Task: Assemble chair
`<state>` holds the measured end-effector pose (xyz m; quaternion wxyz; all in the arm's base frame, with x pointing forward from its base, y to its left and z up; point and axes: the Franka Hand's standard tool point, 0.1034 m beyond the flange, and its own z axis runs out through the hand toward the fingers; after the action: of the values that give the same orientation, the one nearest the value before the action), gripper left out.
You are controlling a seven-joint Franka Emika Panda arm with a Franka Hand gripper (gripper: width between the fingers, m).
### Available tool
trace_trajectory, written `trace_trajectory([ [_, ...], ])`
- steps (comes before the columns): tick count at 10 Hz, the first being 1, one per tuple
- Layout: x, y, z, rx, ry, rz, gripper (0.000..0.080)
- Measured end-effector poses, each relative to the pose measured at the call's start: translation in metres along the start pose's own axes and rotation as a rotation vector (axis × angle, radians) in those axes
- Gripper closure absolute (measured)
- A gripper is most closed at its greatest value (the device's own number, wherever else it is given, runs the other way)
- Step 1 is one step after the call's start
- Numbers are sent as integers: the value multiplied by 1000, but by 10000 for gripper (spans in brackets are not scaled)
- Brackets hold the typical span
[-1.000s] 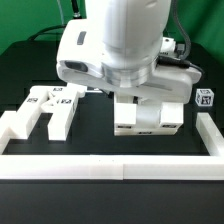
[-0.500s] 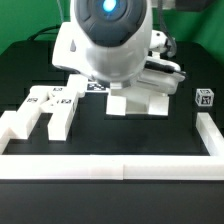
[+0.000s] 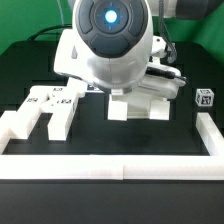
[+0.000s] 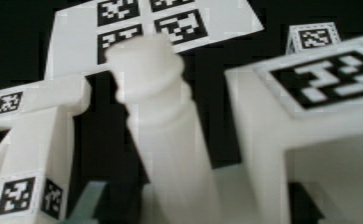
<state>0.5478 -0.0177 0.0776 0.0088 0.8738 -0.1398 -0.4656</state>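
- Gripper [image 4: 160, 196] stands narrow and, as I read it, is closed on the near end of a rounded white post [image 4: 151, 110]. Its fingers are almost wholly hidden behind the post in the wrist view, so that grip is a judgement.
- That post stands among the other parts of the chair [image 3: 140, 106]. The chair is held above the black bench [image 3: 110, 142] near the middle of the exterior view, directly under the arm [image 3: 112, 40].
- Beyond the post lies a flat panel [image 4: 151, 28] with four tags, and a tagged block [image 4: 329, 82] stands just beside the post. Whether the post touches either cannot be told.
- Holding the post in line with the wrist probably serves to seat or twist it into the chair body. This looks like a fitting step, with much of the build undone.
- Loose pieces [image 3: 52, 104] lie at nine o'clock from the chair, well apart from it, likely parked there for later steps.
- At three o'clock from the chair sits a small tagged cube [image 3: 205, 98].
- Along six o'clock runs a low white wall [image 3: 110, 167], probably there to stop parts sliding off the bench.
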Motion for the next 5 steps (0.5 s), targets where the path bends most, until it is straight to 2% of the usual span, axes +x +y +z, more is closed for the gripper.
trace_trajectory([
  [2, 10, -1, 2, -3, 8, 0, 471],
  [4, 7, 1, 6, -6, -22, 9, 471],
  [5, 12, 1, 5, -3, -3, 9, 471],
])
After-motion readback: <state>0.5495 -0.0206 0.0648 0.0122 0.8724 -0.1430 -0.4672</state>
